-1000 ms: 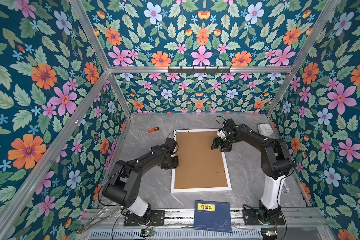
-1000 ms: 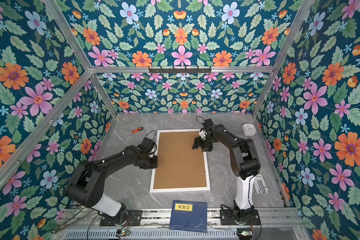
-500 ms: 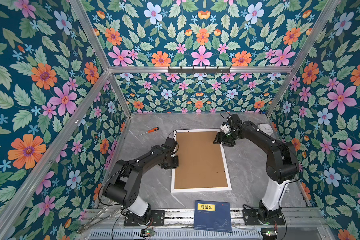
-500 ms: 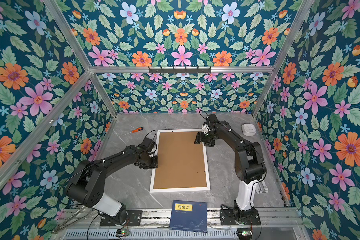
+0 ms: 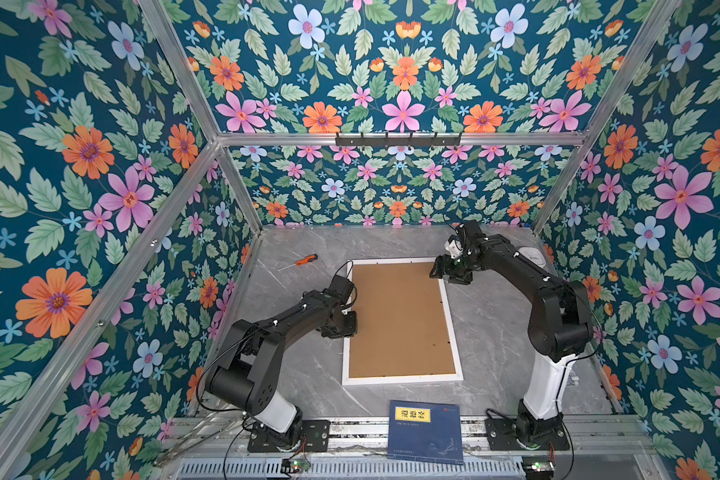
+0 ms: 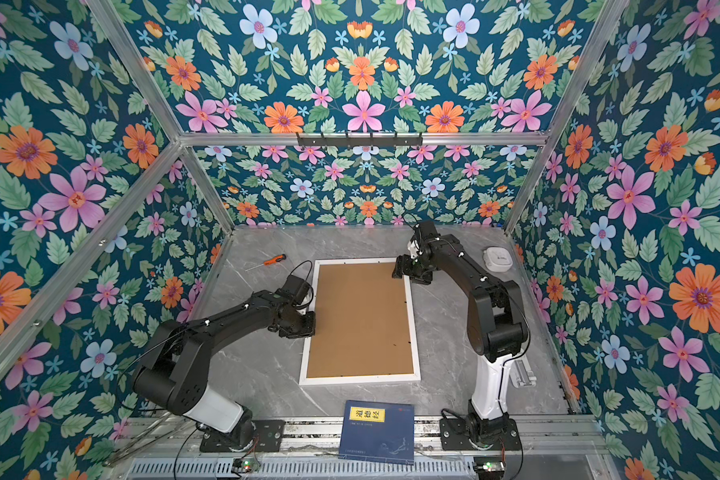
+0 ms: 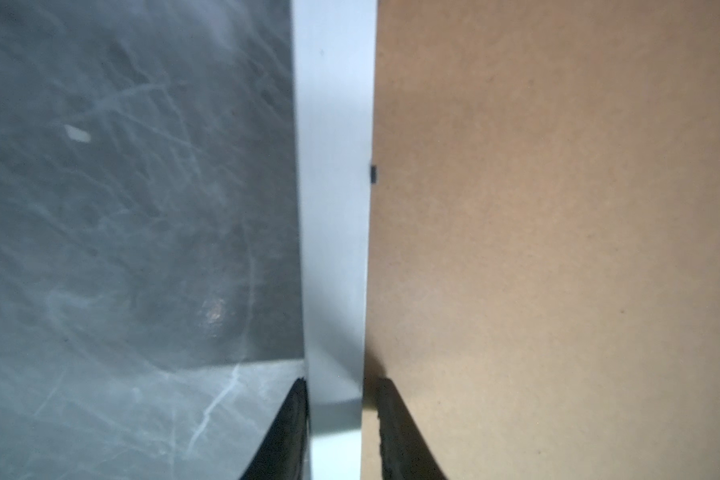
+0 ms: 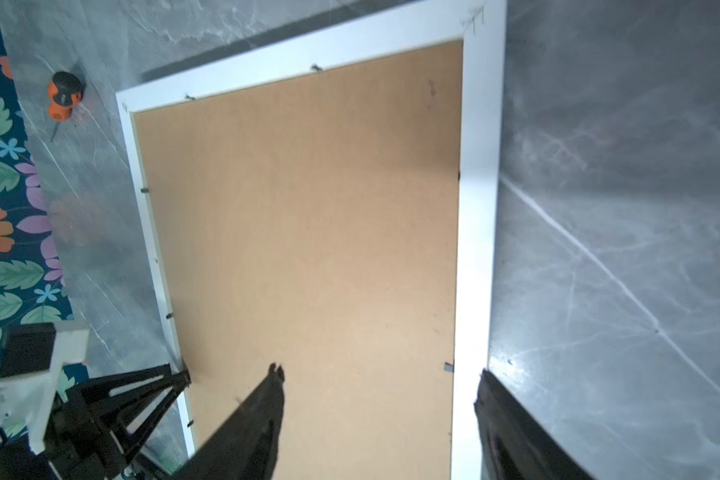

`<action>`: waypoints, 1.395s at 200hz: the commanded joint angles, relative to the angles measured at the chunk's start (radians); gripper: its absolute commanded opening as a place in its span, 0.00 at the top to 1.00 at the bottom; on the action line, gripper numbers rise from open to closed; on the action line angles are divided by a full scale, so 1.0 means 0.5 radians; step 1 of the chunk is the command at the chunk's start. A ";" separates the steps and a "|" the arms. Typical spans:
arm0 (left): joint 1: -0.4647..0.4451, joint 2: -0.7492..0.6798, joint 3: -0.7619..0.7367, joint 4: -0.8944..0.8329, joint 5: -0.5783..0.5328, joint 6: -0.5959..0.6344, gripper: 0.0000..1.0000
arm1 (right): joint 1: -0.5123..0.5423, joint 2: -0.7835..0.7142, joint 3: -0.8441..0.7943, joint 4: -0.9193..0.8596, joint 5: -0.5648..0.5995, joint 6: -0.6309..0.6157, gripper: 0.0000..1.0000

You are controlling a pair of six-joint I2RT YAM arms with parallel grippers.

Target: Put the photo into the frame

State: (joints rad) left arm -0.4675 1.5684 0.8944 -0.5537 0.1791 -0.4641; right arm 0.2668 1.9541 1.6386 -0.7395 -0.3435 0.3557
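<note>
The white frame (image 5: 402, 379) (image 6: 360, 379) lies face down on the grey table, with a brown backing board (image 5: 400, 320) (image 6: 360, 320) filling it. The photo is hidden. My left gripper (image 5: 350, 328) (image 6: 310, 328) (image 7: 341, 386) is shut on the frame's left rail (image 7: 333, 208), one finger on the table side and one on the board (image 7: 558, 249). My right gripper (image 5: 441, 274) (image 6: 402, 272) (image 8: 381, 374) hangs open over the far right corner. It straddles the right rail (image 8: 476, 249), one finger over the board (image 8: 308, 228) and one over the table.
An orange-handled screwdriver (image 5: 302, 261) (image 8: 61, 97) lies at the far left of the table. A dark blue book (image 5: 427, 432) with a yellow label rests on the front edge. A small white device (image 6: 497, 258) sits at the far right. Flowered walls enclose the table.
My right gripper has moved back and to the right, from over the board to the frame's far right corner. The left arm and the frame have stayed put.
</note>
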 commanded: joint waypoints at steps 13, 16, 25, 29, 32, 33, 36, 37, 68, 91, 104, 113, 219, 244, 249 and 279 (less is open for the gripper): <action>-0.010 0.009 -0.015 -0.040 0.043 0.017 0.70 | -0.024 0.096 0.189 -0.106 0.033 -0.045 0.27; -0.010 0.008 -0.015 -0.039 0.044 0.017 0.70 | -0.027 0.105 0.205 -0.114 0.034 -0.046 0.27; -0.010 0.014 -0.015 -0.040 0.043 0.020 0.70 | -0.038 0.132 0.251 -0.119 0.025 -0.049 0.27; -0.011 0.014 -0.015 -0.040 0.044 0.023 0.70 | -0.044 0.146 0.272 -0.125 0.018 -0.049 0.27; -0.011 0.015 -0.015 -0.040 0.044 0.023 0.70 | -0.050 0.157 0.287 -0.131 0.014 -0.049 0.27; -0.011 0.018 -0.015 -0.040 0.042 0.023 0.70 | -0.051 0.160 0.292 -0.130 0.013 -0.049 0.26; -0.012 0.017 -0.013 -0.043 0.039 0.026 0.70 | -0.056 0.170 0.304 -0.133 0.006 -0.049 0.27; -0.012 0.017 -0.013 -0.043 0.040 0.026 0.70 | -0.057 0.173 0.308 -0.134 0.005 -0.049 0.27; -0.013 0.008 -0.003 -0.050 0.041 0.032 0.70 | -0.091 0.278 0.431 -0.145 -0.050 -0.082 0.26; -0.013 0.016 0.006 -0.049 0.054 0.032 0.70 | -0.120 0.400 0.561 -0.186 -0.132 -0.092 0.26; -0.013 0.018 0.009 -0.049 0.057 0.032 0.70 | -0.122 0.451 0.613 -0.195 -0.148 -0.098 0.26; -0.014 0.017 0.010 -0.049 0.053 0.033 0.70 | -0.121 0.477 0.638 -0.199 -0.155 -0.101 0.26; -0.019 0.026 -0.017 -0.021 0.071 0.011 0.70 | -0.123 0.653 0.654 -0.200 -0.267 -0.099 0.24; -0.023 0.029 -0.019 -0.016 0.074 0.005 0.70 | -0.122 0.669 0.634 -0.160 -0.330 -0.072 0.24; -0.026 0.029 -0.018 -0.013 0.074 0.002 0.70 | -0.119 0.676 0.635 -0.154 -0.339 -0.068 0.24; -0.033 0.034 -0.018 -0.012 0.074 -0.003 0.70 | -0.114 0.711 0.649 -0.135 -0.356 -0.058 0.24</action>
State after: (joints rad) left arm -0.4755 1.5726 0.8944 -0.5503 0.1780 -0.4652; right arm 0.2073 2.2963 1.9560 -0.8173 -0.4953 0.3164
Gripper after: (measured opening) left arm 0.303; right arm 0.761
